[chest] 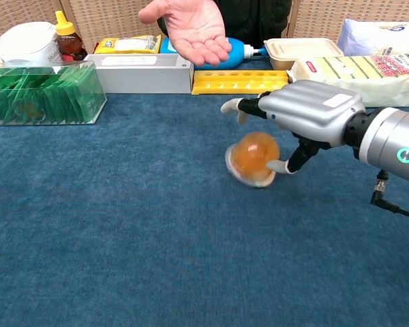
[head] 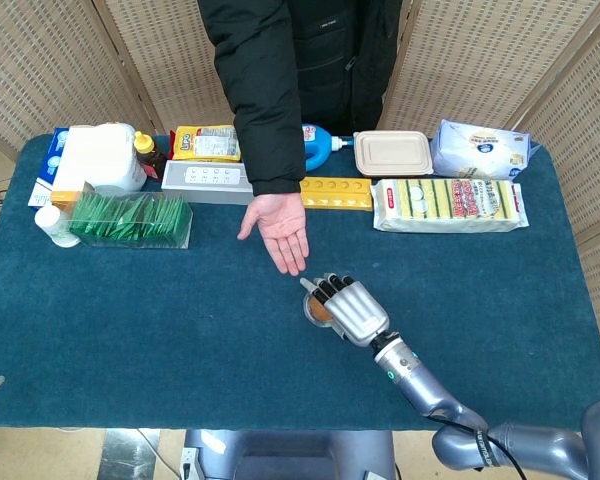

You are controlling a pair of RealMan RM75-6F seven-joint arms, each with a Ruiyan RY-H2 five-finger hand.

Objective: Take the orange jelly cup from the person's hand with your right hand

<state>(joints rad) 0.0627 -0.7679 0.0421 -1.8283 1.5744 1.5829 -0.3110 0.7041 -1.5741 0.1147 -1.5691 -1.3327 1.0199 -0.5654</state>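
The orange jelly cup (chest: 253,158) lies tilted and blurred low over the blue table, under my right hand (chest: 307,116). The hand's fingers (chest: 249,105) stretch forward above the cup and no longer wrap it; only the thumb (chest: 281,165) touches its right side. In the head view the cup (head: 320,312) peeks out beneath the right hand (head: 352,308) near the table's middle. The person's hand (head: 280,228) hovers palm up and empty, just beyond my hand; it also shows in the chest view (chest: 187,27). Only a fingertip of my left hand shows, at the left edge of the head view.
Along the far edge stand a green packet box (head: 130,220), a grey box (head: 205,180), a yellow tray (head: 340,192), a sponge pack (head: 448,204), a lunch box (head: 392,152) and a honey bottle (head: 145,150). The person stands behind the table.
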